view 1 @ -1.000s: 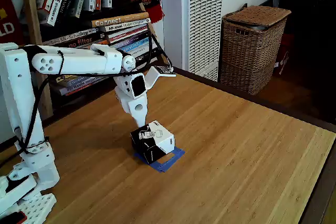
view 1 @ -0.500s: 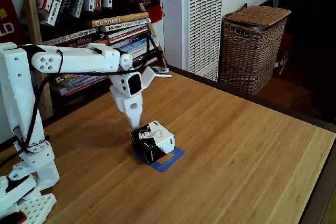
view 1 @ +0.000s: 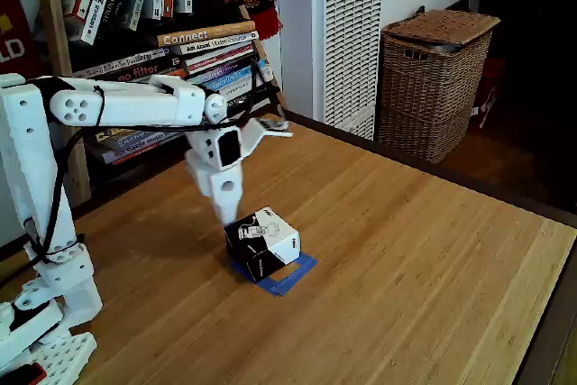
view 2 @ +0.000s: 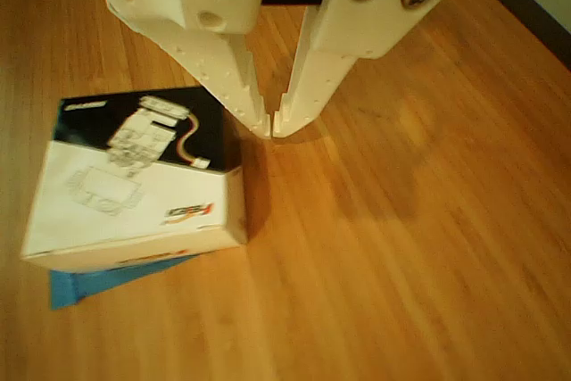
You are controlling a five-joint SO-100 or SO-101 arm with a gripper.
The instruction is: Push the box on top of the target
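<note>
The box (view 1: 262, 241) is small, black and white with printed graphics, and rests on the blue tape target (view 1: 290, 276) at the table's middle, covering most of it. In the other view the box (view 2: 138, 180) lies at lower left with a strip of the target (view 2: 98, 280) showing under its near edge. My white gripper (view 1: 231, 215) hangs just left of and above the box, apart from it. Seen close, the gripper (view 2: 271, 126) is shut with its fingertips meeting, empty, beside the box's upper right corner.
A wicker basket (view 1: 434, 83) stands at the back right beyond the table edge. A bookshelf (view 1: 162, 51) is behind the arm. A white radiator-like unit (view 1: 352, 38) stands at the back. The arm's base (view 1: 41, 313) is at far left.
The gripper has moved slightly left, staying beside the box. The box has stayed in place on the blue tape.
</note>
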